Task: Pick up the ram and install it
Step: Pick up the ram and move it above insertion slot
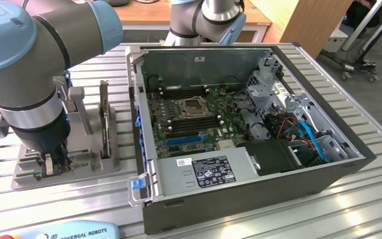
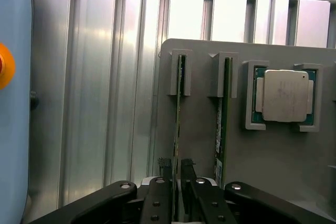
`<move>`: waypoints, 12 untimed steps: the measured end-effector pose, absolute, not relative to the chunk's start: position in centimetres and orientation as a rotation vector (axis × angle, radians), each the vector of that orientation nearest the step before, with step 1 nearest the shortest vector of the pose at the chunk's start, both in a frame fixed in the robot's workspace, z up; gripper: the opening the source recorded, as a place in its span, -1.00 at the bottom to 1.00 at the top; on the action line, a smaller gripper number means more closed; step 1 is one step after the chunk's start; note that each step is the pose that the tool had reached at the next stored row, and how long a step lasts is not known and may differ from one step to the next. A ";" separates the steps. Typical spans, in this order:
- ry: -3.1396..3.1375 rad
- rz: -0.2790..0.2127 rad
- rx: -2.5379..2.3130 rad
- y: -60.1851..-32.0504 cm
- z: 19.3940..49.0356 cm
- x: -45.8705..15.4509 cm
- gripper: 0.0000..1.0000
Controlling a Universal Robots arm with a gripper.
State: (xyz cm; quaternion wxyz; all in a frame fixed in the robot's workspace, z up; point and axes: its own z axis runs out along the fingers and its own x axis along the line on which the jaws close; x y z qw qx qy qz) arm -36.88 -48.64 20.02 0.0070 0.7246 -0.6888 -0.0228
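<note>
Computer case: we saw it lying open, motherboard up, at the exterior view's right.
Arm: it reached straight down at the exterior view's left.
Holder: grey, slotted, just beside the case.
Ram: it stood on edge in the holder's slot with its thin edge up. We judged that its long axis ran left-to-right, parallel to a second stick.
Gripper: its jaws were narrow and straddled the ram, and we saw a sliver of gap on each side.
Grasp: we judged it needed centred pads flat on both faces, clear of the neighbouring stick.
CPU chip: it sat in its own pocket, apart.
</note>
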 end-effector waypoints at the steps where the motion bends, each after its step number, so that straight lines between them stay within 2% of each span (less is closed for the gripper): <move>1: -2.154 -0.071 2.266 -48.7 20.0 -36.9 -0.57; 12: -2.155 -0.071 2.266 -48.7 20.0 -36.8 -0.57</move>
